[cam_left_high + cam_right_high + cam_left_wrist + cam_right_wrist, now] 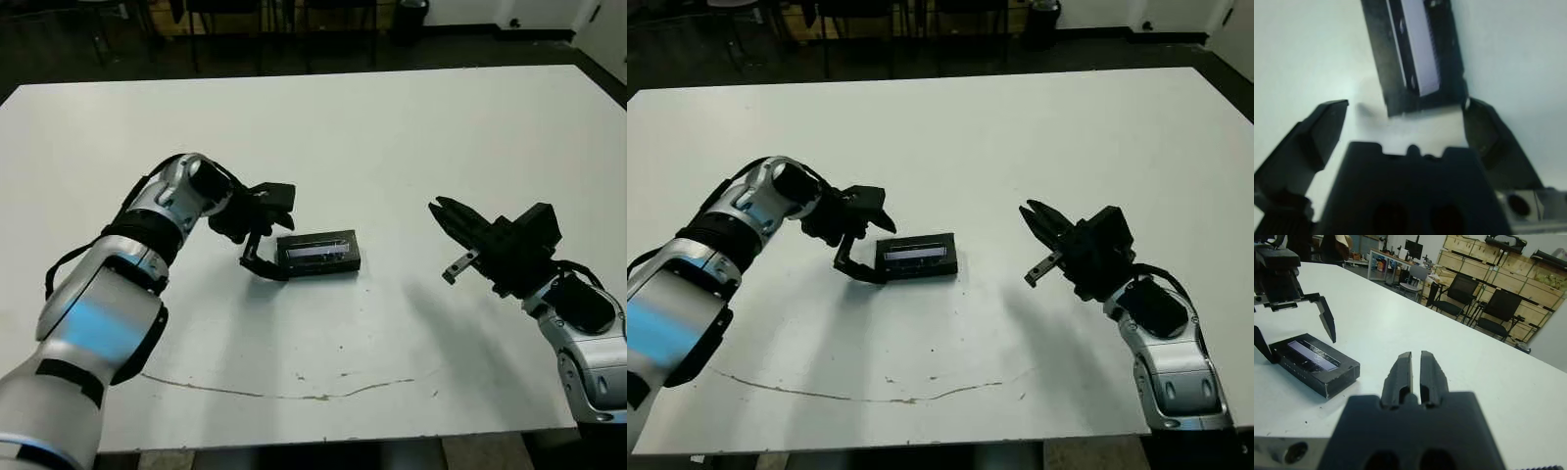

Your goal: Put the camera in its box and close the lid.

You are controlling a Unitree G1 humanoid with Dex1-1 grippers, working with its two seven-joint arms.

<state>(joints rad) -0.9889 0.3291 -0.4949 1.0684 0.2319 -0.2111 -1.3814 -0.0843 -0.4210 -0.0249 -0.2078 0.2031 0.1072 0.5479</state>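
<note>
My left tool is spread wide at the short end of the box, which lies shut under its lid on the white counter. My right tool, pressed together, hovers well apart. Chairs and wooden crates stand behind.

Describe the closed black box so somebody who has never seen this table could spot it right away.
On the big white table, look just left of centre, where the left gripper stands open at one end of a small flat black rectangular box. It is the only loose object on the table, with a greyish shiny stripe along its top; the right gripper is well apart.
</note>
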